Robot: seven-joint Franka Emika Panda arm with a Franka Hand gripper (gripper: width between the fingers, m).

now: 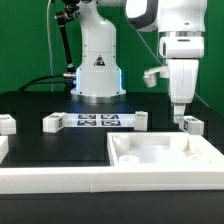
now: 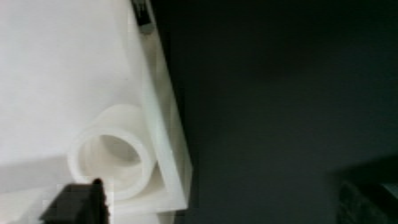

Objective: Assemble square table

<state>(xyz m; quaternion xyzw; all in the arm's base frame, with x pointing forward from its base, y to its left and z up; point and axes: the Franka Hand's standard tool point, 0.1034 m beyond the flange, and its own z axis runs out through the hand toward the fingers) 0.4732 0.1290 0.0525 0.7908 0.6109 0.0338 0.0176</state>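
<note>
I see the gripper (image 1: pixel 180 121) on the exterior view's right, pointing straight down, fingertips just above the black table (image 1: pixel 40 145) and just behind the far right corner of the tabletop (image 1: pixel 165 152). The jaws stand apart with nothing between them.

The tabletop is the big white tray with a raised rim at front right; its front edge sits right against the long white rail (image 1: pixel 60 180) along the near side. In the wrist view its rim edge (image 2: pixel 157 110) runs as a long straight line with bare black table beside it, and a round socket (image 2: pixel 118 152) sits just inside that edge. One dark fingertip (image 2: pixel 75 200) shows at the frame border, over the white surface.

Legs: one (image 1: pixel 193 125) just beside the gripper on the right, touching distance, can't tell if there's contact. One (image 1: pixel 140 121) at the marker board's (image 1: pixel 97 120) right end, one (image 1: pixel 51 122) at its left end, one (image 1: pixel 7 124) at the far left edge.

Open room: bare black table left of the tabletop, between board and rail. Around the gripper it's tight, between rim corner and the leg. Arm base (image 1: pixel 97 65) sits behind the board.
</note>
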